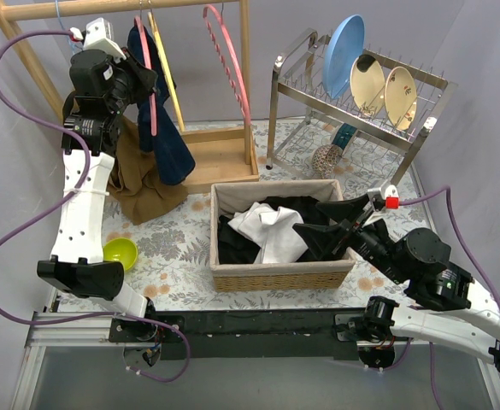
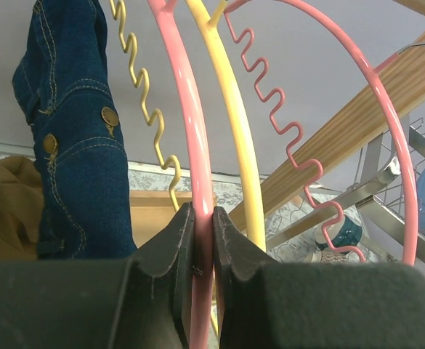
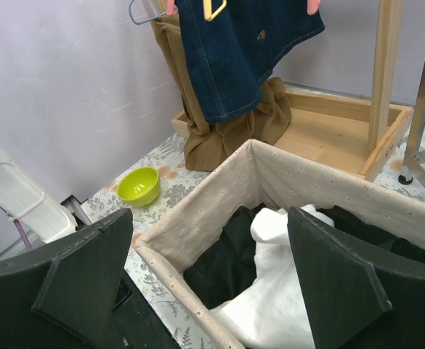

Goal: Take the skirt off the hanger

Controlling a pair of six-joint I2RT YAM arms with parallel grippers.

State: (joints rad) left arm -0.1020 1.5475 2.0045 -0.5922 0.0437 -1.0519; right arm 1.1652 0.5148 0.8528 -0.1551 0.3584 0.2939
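While your left hand (image 2: 203,222) is clenched on the pink hanger (image 2: 190,116), the denim skirt (image 2: 74,145) hangs just beside it. Expect soft, weighty, non-slippery cloth; grip its waistband. Your right hand (image 3: 208,218) is released above the basket (image 3: 321,182).

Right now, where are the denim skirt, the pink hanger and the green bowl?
denim skirt (image 1: 171,149): top external view, lower half of the hanging cloth.
pink hanger (image 2: 195,145): left wrist view, the thick bar, midway up the picture.
green bowl (image 3: 139,185): right wrist view, hollow of the bowl.
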